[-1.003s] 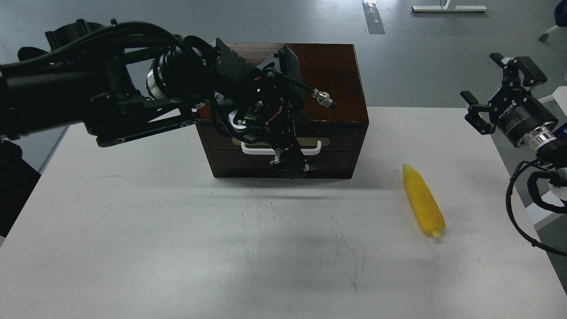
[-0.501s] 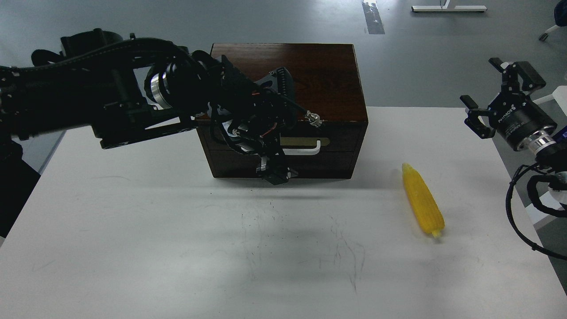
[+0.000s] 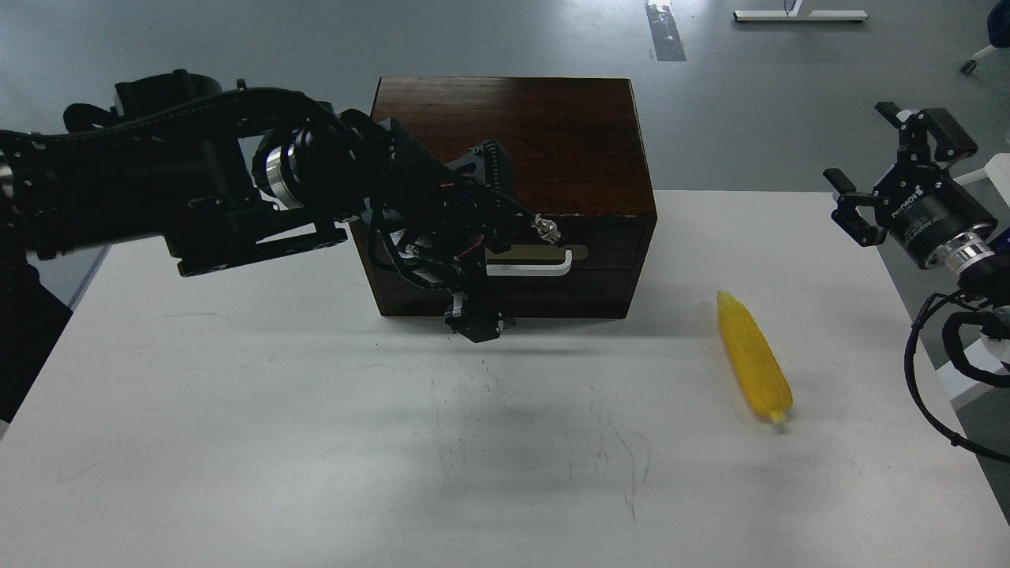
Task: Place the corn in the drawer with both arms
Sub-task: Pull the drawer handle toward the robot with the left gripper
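The yellow corn (image 3: 753, 359) lies on the white table (image 3: 237, 410) at the right, tip pointing away from me. The dark brown wooden box (image 3: 513, 134) stands at the back middle. Its drawer (image 3: 607, 244) is closed, with a brass plate and a white bar handle (image 3: 536, 268) on its front. My left gripper (image 3: 473, 322) hangs low in front of the box, just left of the handle's visible part; its fingers are dark and cannot be told apart. My right gripper (image 3: 858, 143) is open and empty, held high at the right edge, well behind the corn.
My left arm (image 3: 197, 189) and its cables cover the box's left front and the handle's left end. The table's right edge (image 3: 939, 394) runs close to the corn. A grey floor lies beyond the table.
My left gripper has moved left and a little toward me along the box front, uncovering more of the handle's right part. The right gripper has shifted only slightly. The corn and box have not moved.
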